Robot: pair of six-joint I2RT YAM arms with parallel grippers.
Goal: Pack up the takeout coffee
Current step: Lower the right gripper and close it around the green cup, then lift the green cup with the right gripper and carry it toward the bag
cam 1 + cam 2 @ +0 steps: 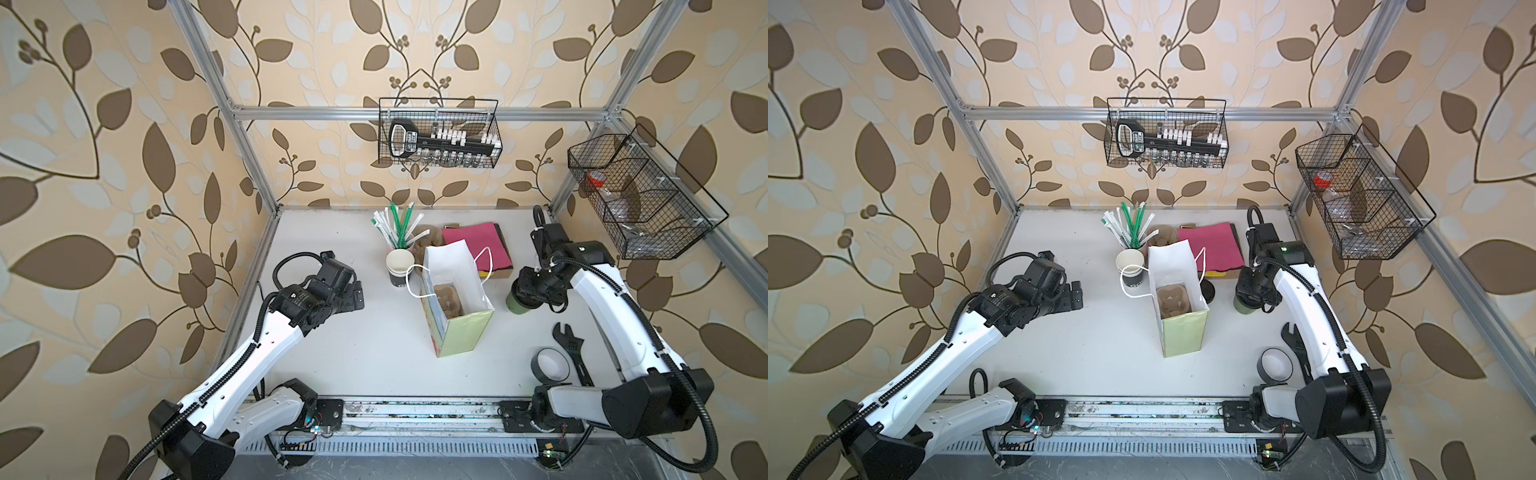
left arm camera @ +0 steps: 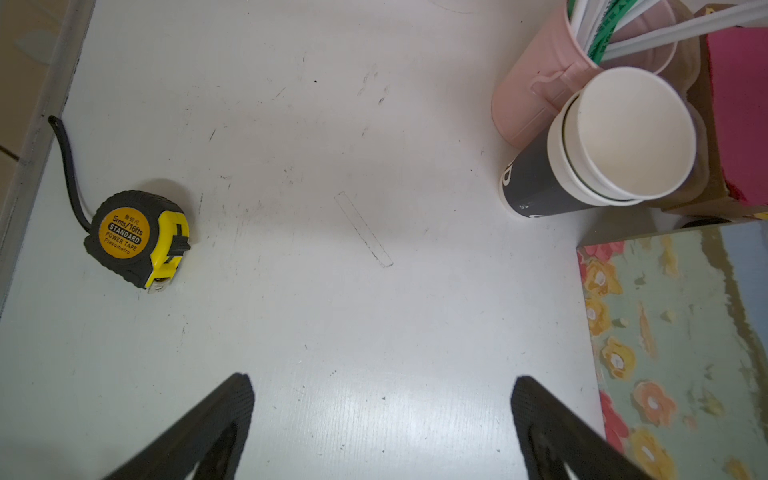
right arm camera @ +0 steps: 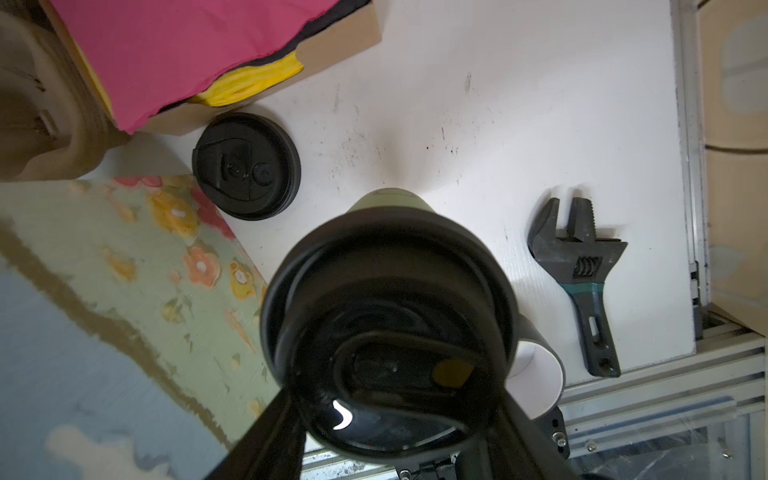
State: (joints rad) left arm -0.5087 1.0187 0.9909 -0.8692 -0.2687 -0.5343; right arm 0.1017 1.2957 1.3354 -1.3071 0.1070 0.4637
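While the left gripper (image 1: pixel 358 293) is hanging over bare tabletop (image 1: pixel 353 357) on the left side of the paper bag (image 1: pixel 457 328), its fingers (image 2: pixel 224 415) spread wide and holding nothing, the right gripper (image 1: pixel 523 296) is holding and lifting the takeout coffee (image 1: pixel 513 309) on the bag's right side. The coffee is hanging upright above the tabletop near the bag without touching it, and its light-green wall is showing below the gripper in both top views. In the right wrist view the black lid (image 3: pixel 390 291) is filling the space between the two right fingers (image 3: pixel 266 440). They are flanking its rim, and they are gripping the coffee.

The bag is standing open, with a brown cup carrier (image 1: pixel 446 297) lying at its bottom. A loose lid (image 3: pixel 247 166) is lying flat just beside the bag, between it and the coffee. Behind the bag's left handle, the stacked cups (image 1: pixel 400 266) are standing with a pink straw holder (image 2: pixel 536 91) touching them. A wrench (image 3: pixel 582 266) and a tape roll (image 1: pixel 550 363) are lying to the bag's right, nearer the robot than the coffee. A tape measure (image 2: pixel 137 239) is lying well to the bag's left.
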